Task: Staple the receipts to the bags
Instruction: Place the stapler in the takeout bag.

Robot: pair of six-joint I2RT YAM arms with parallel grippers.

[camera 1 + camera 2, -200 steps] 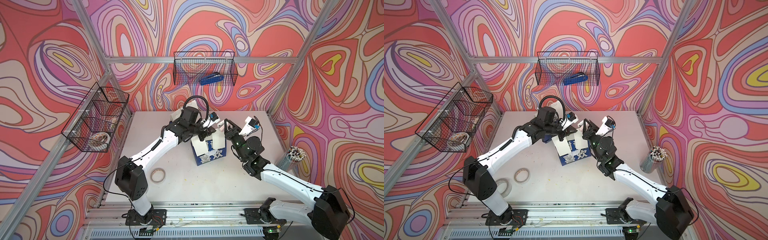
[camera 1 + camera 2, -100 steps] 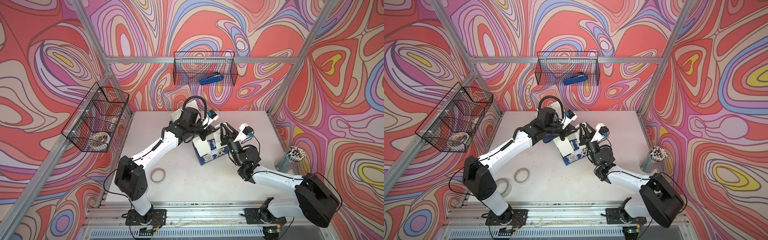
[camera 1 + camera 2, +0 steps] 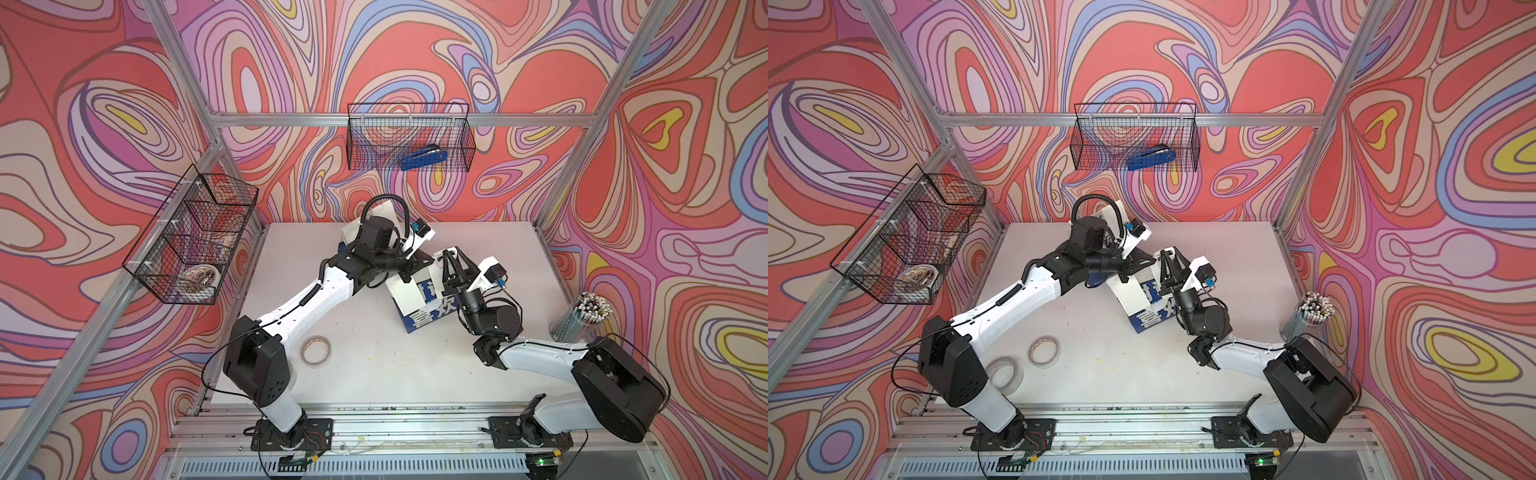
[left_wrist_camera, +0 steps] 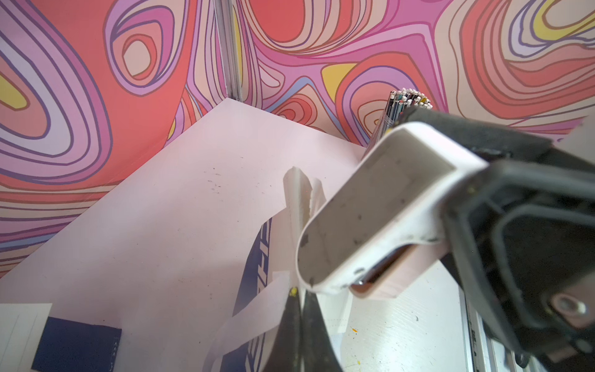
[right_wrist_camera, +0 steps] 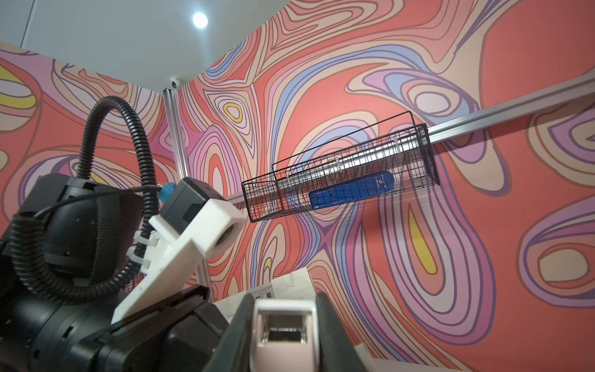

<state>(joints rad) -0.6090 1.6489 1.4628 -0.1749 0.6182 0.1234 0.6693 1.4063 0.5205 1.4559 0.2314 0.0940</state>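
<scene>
Left wrist view shows the left fingers (image 4: 297, 322) closed tight on the top edge of the bag (image 4: 257, 254), and the white stapler (image 4: 370, 206), gripped by the right fingers (image 5: 328, 335), sits just beside that edge on its right. In both top views the bag stands tilted in the middle of the surface (image 3: 374, 374), with a lined receipt (image 3: 405, 293) lying against its left face up to the held edge. I judge the stapler's mouth must go left over this edge, and the right arm is the nearer one.
</scene>
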